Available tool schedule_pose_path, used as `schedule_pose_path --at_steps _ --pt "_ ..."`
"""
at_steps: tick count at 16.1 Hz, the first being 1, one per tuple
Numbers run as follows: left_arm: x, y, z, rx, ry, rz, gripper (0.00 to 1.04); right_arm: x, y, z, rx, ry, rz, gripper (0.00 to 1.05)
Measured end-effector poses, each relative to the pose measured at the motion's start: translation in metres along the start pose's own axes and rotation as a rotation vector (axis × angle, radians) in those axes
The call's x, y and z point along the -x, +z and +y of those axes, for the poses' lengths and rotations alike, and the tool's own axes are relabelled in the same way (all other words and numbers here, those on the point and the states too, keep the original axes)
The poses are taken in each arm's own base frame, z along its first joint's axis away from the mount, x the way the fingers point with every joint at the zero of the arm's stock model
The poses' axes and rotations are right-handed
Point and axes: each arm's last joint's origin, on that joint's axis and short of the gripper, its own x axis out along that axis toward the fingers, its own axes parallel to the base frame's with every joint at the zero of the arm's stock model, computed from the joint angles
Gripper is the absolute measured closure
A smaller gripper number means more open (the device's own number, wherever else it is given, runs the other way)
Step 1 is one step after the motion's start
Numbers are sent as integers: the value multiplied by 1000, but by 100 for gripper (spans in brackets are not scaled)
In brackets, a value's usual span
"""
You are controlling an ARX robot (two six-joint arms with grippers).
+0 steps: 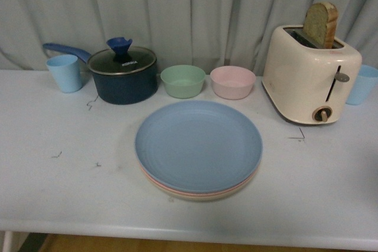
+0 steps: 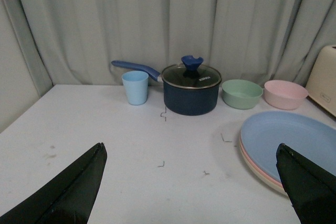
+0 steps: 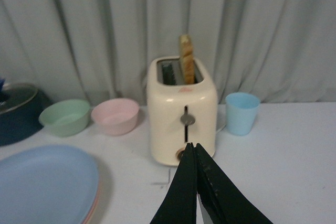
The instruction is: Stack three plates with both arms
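The three plates sit stacked flat near the middle of the white surface (image 1: 53, 205), the light blue plate (image 1: 198, 144) on top hiding all but the thin front rims of the pink plate (image 1: 177, 191) and beige plate (image 1: 204, 197) beneath.

Plates (image 1: 198, 146) are reading matt, plastic-looking, with faint rings on the blue top one. Bench (image 1: 53, 187) is showing smooth white laminate, scuffed. Pot (image 1: 124, 81) is looking dark enamel with a glass lid (image 1: 122, 60), metal-rimmed. Toaster (image 1: 310, 75) is giving off a cream satin sheen. Curtain (image 1: 189, 10) is hanging as cloth. Both hands (image 2: 191, 192) (image 3: 195, 182) are looking matt black.
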Motion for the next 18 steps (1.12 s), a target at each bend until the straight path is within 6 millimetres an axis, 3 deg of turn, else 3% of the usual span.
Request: schedule_pose_path --at_steps 2,7,18 --pt "0 0 0 0 0 0 7 18 -11 -11 3 3 64 103" --pt "0 0 0 0 0 0 7 52 -6 -13 2 -1 48 103" --pt "0 0 0 0 0 0 7 89 3 -13 2 -1 19 103"
